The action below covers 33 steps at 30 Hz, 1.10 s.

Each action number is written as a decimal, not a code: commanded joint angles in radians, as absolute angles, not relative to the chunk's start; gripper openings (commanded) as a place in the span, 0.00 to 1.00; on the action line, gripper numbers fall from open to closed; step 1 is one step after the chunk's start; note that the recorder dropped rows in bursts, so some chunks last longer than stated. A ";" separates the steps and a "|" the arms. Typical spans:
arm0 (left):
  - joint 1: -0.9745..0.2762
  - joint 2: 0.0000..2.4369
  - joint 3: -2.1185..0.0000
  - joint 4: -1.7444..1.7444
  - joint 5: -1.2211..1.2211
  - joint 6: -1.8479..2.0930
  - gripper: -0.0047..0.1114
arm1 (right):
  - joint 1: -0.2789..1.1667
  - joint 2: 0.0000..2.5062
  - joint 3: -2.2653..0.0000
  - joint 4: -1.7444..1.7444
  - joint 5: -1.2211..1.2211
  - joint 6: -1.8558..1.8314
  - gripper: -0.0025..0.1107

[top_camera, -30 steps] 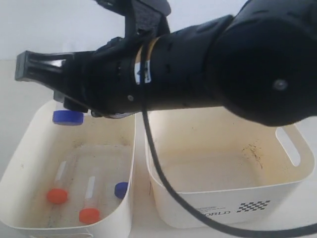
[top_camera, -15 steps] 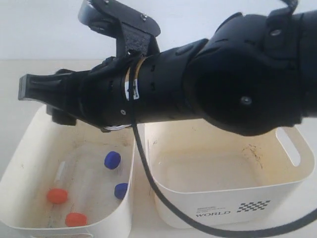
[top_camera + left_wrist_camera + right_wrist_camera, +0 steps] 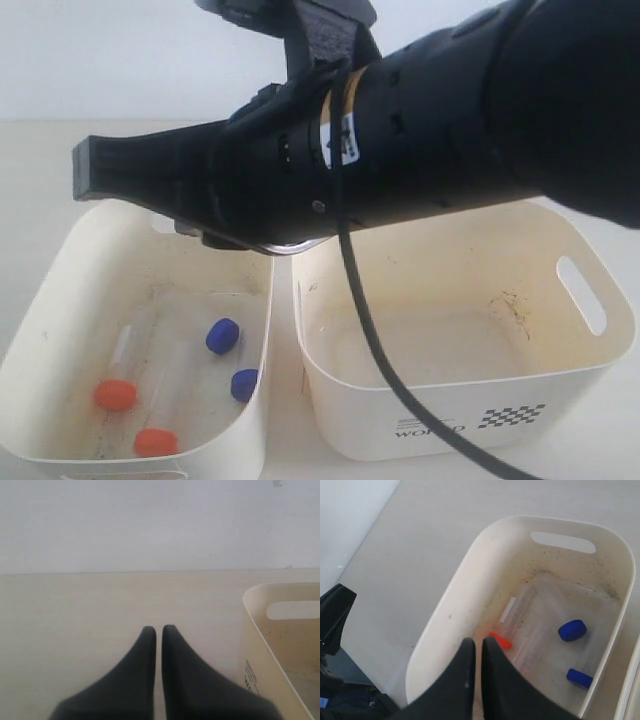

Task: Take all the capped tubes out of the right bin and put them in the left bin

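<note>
Four capped tubes lie in the left bin (image 3: 40,300): two with orange caps (image 3: 115,394) (image 3: 155,441) and two with blue caps (image 3: 222,336) (image 3: 243,384). No tube shows in the right bin (image 3: 560,375), the one printed "WORLD". My right gripper (image 3: 92,172) reaches across and hovers above the left bin, shut with nothing held. In the right wrist view its tips (image 3: 477,641) hang over an orange cap (image 3: 499,640), with two blue caps (image 3: 572,630) (image 3: 579,677) further along the left bin (image 3: 445,615). My left gripper (image 3: 157,630) is shut and empty over bare table.
The right arm's black body (image 3: 480,130) and its cable (image 3: 370,340) hang over both bins. A cream bin wall with print (image 3: 255,665) stands beside the left gripper; which bin it is I cannot tell. A black stand (image 3: 332,615) sits off the table edge.
The blue-capped tube that hung at the right gripper now lies in the left bin. The gripper's jaws have shut and the arm has shifted to the right.
</note>
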State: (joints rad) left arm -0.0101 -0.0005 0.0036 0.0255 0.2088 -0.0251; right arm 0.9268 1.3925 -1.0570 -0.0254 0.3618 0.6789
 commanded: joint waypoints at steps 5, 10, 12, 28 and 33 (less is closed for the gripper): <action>-0.010 0.000 0.000 0.019 0.202 -0.035 0.08 | 0.928 1.382 -1.059 -0.031 0.365 0.667 0.06; -0.010 0.000 0.000 0.019 0.202 -0.035 0.08 | 0.928 1.382 -1.059 -0.031 0.365 0.667 0.06; -0.010 0.000 0.000 0.019 0.202 -0.035 0.08 | 0.928 1.382 -1.059 -0.031 0.365 0.667 0.06; -0.010 0.000 0.000 0.019 0.202 -0.035 0.08 | 0.808 0.997 -0.612 -0.125 0.114 0.527 0.06; -0.010 0.000 0.000 0.019 0.202 -0.035 0.08 | 0.533 0.720 -0.326 0.024 0.050 0.580 0.06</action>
